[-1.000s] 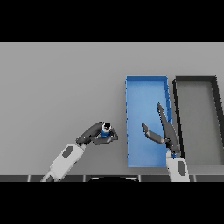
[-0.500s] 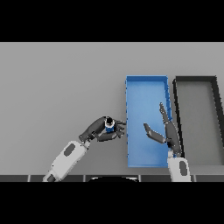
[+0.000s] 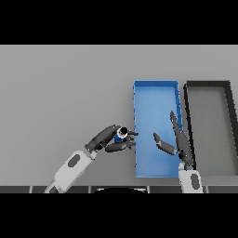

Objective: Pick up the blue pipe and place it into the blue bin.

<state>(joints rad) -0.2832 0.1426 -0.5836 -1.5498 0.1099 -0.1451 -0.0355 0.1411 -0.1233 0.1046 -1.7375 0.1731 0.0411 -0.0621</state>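
The left hand (image 3: 111,138), fingers curled round the short blue cylindrical pipe (image 3: 120,136), has carried it rightward to the near-left wall of the shallow blue rectangular bin (image 3: 135,116), placement judged imminent, while the right hand (image 3: 175,142) hovers open over the bin.

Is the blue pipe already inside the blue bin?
No, the pipe is held in the left hand just outside the bin's left wall.

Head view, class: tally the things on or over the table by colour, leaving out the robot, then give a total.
Blue: 2, the bin and the pipe held in the left hand
Black: 1, the bin
Total: 3
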